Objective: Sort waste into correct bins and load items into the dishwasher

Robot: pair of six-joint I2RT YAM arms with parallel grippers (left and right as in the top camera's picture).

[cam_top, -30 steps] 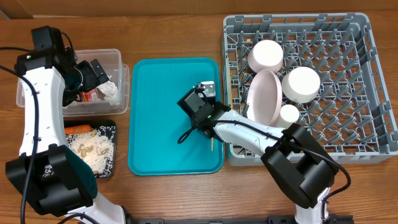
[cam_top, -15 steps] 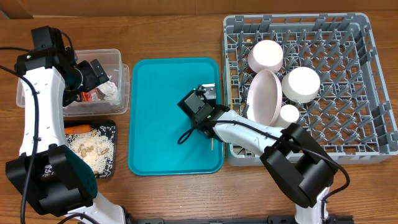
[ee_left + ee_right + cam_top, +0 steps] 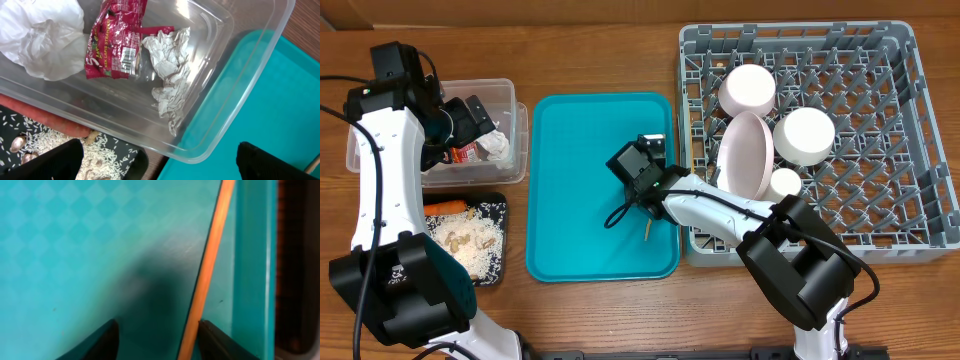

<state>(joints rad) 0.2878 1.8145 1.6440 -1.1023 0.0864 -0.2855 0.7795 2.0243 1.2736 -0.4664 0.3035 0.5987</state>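
Teal tray [image 3: 570, 180] open at left, chopstick [image 3: 206, 270] beside its right wall, rack [image 3: 890, 210] crowded at left

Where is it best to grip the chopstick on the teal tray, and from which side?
I would pinch the chopstick across its thin shaft, coming from straight above: it lies flat on the teal tray, close beside the raised rim.

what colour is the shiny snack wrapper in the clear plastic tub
Red with white lettering; the shiny snack wrapper shows best in the left wrist view.

The left pincer [image 3: 162, 165] gapes wide, while the right pincer [image 3: 157, 342] points downward, fingers partly apart.
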